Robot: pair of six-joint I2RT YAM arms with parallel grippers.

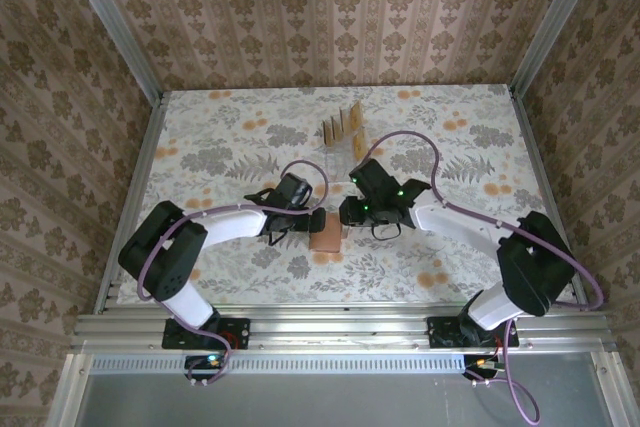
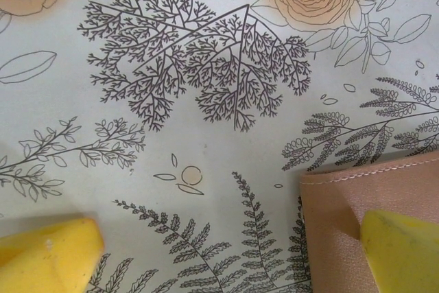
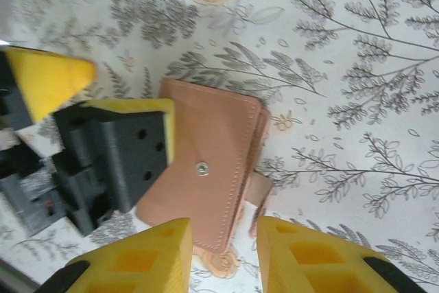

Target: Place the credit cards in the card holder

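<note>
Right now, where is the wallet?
In the top view, the wallet lies near the table's middle, between the left fingers and the right fingers.

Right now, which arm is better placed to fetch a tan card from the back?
Right, likely: the right end effector hovers free over the flat salmon stitched wallet, while the left end effector seems to pin that wallet with one yellow pad.

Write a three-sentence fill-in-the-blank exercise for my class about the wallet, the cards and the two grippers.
1. The card holder lies folded ____ on the table.
2. The left gripper and right gripper have ____ fingertips.
3. The credit cards stand at the table's ____ side, beyond the card holder.

Missing words: closed; yellow; far
</note>
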